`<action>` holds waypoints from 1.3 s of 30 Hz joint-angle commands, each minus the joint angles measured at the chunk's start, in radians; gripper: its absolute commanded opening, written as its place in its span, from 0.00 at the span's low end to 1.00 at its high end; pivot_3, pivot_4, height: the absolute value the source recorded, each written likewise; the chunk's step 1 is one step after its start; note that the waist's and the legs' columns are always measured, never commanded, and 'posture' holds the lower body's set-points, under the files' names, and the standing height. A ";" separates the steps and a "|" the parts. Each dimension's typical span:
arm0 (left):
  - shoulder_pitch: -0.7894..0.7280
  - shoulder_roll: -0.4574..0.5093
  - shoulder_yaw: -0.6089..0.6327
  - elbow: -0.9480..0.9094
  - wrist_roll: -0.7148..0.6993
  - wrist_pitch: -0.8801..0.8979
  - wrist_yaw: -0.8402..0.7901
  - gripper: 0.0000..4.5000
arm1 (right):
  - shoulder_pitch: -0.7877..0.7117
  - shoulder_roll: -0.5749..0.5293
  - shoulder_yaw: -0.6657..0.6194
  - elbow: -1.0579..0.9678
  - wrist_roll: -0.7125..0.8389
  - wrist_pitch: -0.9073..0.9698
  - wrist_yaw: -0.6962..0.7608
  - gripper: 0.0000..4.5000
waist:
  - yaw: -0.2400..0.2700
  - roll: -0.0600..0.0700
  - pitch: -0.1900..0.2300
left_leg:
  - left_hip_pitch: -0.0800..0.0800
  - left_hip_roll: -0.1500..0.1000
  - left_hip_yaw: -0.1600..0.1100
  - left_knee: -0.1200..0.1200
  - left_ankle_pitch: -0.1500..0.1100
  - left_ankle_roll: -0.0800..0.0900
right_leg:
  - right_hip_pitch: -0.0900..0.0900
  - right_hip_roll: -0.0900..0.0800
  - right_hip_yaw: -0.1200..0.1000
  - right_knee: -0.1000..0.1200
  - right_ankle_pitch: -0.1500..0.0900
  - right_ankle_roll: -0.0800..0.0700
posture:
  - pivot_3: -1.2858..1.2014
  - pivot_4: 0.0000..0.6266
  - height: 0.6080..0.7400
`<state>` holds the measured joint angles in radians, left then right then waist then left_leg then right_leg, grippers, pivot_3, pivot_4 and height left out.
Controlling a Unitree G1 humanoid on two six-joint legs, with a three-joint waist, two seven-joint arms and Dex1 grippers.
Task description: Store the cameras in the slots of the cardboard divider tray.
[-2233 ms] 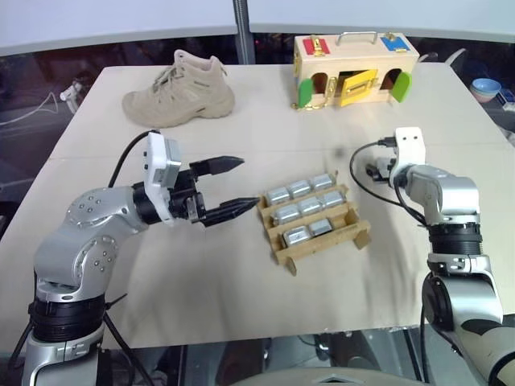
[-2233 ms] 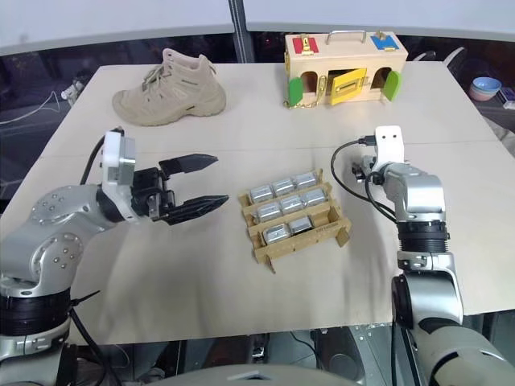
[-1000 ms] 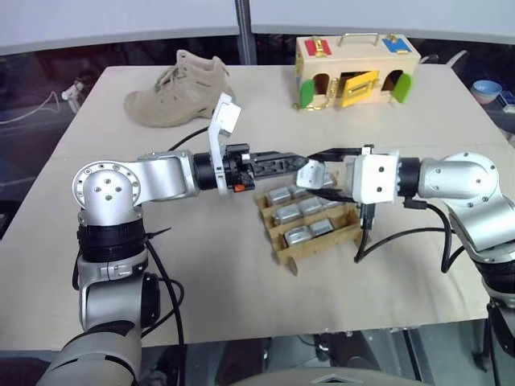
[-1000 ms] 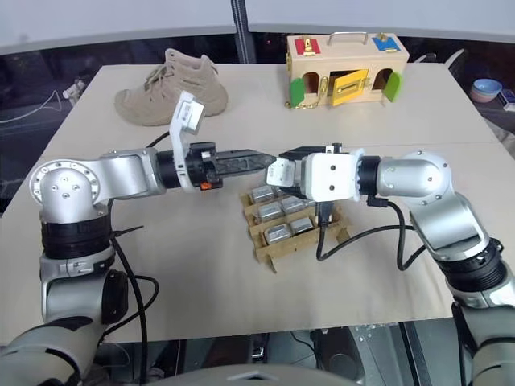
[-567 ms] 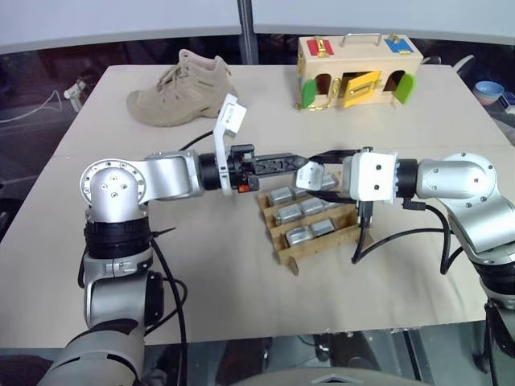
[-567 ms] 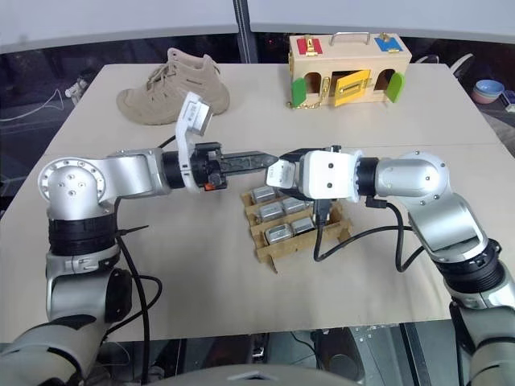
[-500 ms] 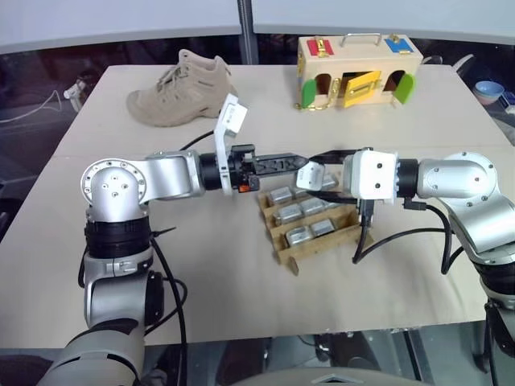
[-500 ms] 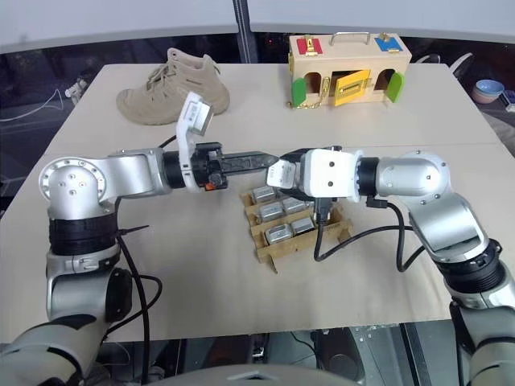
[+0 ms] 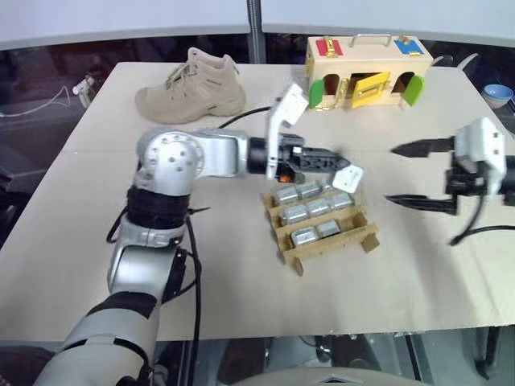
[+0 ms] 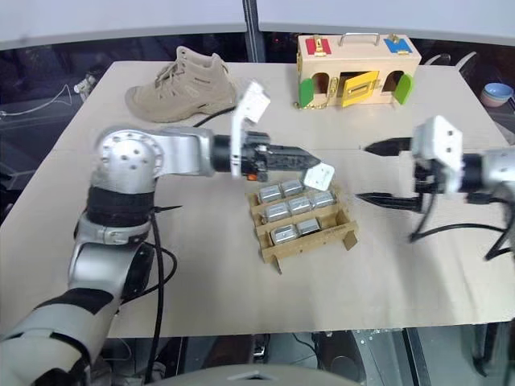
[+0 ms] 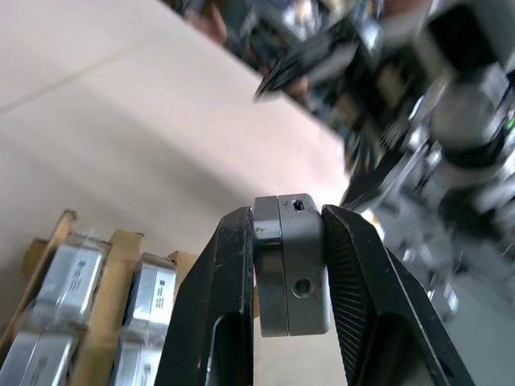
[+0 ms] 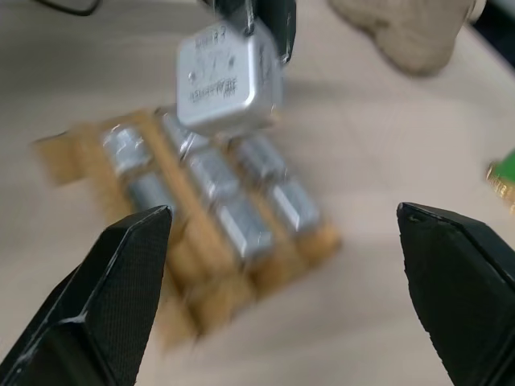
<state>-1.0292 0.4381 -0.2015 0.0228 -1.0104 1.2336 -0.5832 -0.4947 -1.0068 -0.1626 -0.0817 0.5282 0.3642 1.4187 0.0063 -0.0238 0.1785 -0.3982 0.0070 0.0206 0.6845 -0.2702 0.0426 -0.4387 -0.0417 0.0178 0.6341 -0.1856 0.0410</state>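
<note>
My left gripper [image 9: 335, 163] is shut on a silver-grey camera [image 9: 346, 178], held in the air just above the back right corner of the cardboard divider tray [image 9: 334, 243]. In the left wrist view the camera [image 11: 291, 273] sits squeezed between the two black fingers [image 11: 217, 305]. Several more cameras [image 9: 310, 210] lie in the tray's slots. My right gripper [image 9: 400, 174] hangs open to the right of the tray, its fingers spread wide with nothing between them. Seen from the right wrist, the held camera [image 12: 228, 76] hovers over the tray [image 12: 193, 310].
A tan shoe [image 9: 193, 80] lies at the back left. At the back right stands a pale wooden box with coloured doors [image 9: 366, 72]. A blue bowl [image 9: 499, 92] sits beyond the table's right edge. Bare tabletop surrounds the tray.
The camera has passed from my right gripper to my left. The left gripper shut on it and moved right; the right gripper opened and drew away to the right.
</note>
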 commanded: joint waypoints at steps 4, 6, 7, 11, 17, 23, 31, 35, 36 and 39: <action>-0.104 -0.062 -0.169 0.080 0.250 -0.123 -0.139 0.15 | -0.090 -0.029 0.017 0.111 0.024 -0.072 0.174 0.98 | -0.014 0.000 0.000 | 0.000 0.001 0.000 0.000 0.000 0.000 | 0.000 0.001 0.001 0.000 0.000 0.000 | 0.52 0.24 1.00; -0.141 -0.085 -0.208 0.106 0.287 -0.087 -0.163 0.15 | -0.098 -0.029 0.026 0.116 0.026 -0.083 0.189 0.98 | -0.015 0.000 0.000 | -0.001 0.000 0.000 0.000 0.000 0.000 | 0.000 0.001 0.001 0.000 0.000 0.000 | 0.52 0.24 1.00; -0.160 -0.095 -0.237 0.117 0.311 -0.069 -0.173 0.15 | -0.099 -0.029 0.029 0.114 0.028 -0.087 0.189 0.98 | -0.015 0.000 0.001 | -0.001 0.000 0.000 0.000 0.000 0.000 | 0.000 0.001 0.001 0.000 0.000 0.000 | 0.52 0.24 1.00; -0.184 -0.127 -0.302 0.140 0.386 -0.068 -0.216 0.15 | -0.086 -0.029 0.027 0.095 0.038 -0.091 0.176 0.98 | -0.015 0.001 0.001 | -0.001 0.000 -0.001 0.000 0.000 0.000 | -0.001 0.001 0.001 -0.001 -0.001 0.001 | 0.52 0.24 1.00; -0.176 -0.125 -0.351 0.135 0.466 -0.075 -0.277 0.15 | -0.047 -0.029 0.015 0.065 0.043 -0.094 0.158 0.98 | -0.017 0.001 0.001 | -0.001 0.000 -0.001 0.000 0.000 0.001 | -0.001 0.001 0.002 0.000 -0.001 0.002 | 0.52 0.24 1.00; -0.155 -0.096 -0.397 0.105 0.527 -0.083 -0.337 0.15 | -0.022 -0.028 0.001 0.042 0.050 -0.089 0.137 0.98 | -0.016 0.001 0.001 | -0.001 0.001 -0.001 0.000 0.000 0.001 | -0.001 0.001 0.002 0.000 -0.001 0.002 | 0.52 0.24 1.00; -0.155 -0.094 -0.459 0.123 0.617 -0.128 -0.393 0.15 | 0.005 -0.028 -0.007 0.021 0.050 -0.087 0.125 0.98 | -0.018 0.001 0.001 | -0.001 0.001 -0.001 0.000 -0.001 0.001 | -0.001 0.001 0.002 0.001 -0.001 0.002 | 0.52 0.24 1.00; -0.154 -0.122 -0.468 0.147 0.665 -0.153 -0.386 0.26 | 0.016 -0.028 -0.010 0.009 0.052 -0.083 0.116 1.00 | -0.017 0.001 0.001 | 0.000 0.001 -0.001 0.001 -0.001 0.001 | -0.001 0.001 0.002 0.002 -0.001 0.002 | 0.52 0.24 1.00; -0.159 -0.129 -0.457 0.143 0.667 -0.145 -0.385 0.38 | 0.021 -0.028 -0.012 0.005 0.054 -0.082 0.114 1.00 | -0.017 0.001 0.001 | 0.000 0.001 -0.001 0.001 -0.001 0.001 | -0.001 0.001 0.002 0.002 -0.001 0.002 | 0.52 0.24 1.00; -0.186 -0.137 -0.398 0.088 0.643 -0.091 -0.386 0.65 | 0.032 -0.029 -0.020 -0.001 0.056 -0.080 0.110 1.00 | -0.016 0.001 0.001 | -0.001 0.000 -0.001 0.001 -0.001 0.001 | -0.001 0.001 0.002 0.002 -0.001 0.002 | 0.52 0.24 1.00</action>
<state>-1.1752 0.3032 -0.6436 0.1619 -0.3588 1.1216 -0.9698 -0.4623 -1.0164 -0.1371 -0.0602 0.5628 0.2939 1.5205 -0.0101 -0.0228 0.1793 -0.3991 0.0076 0.0192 0.6860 -0.2707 0.0435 -0.4398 -0.0407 0.0197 0.6362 -0.1865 0.0428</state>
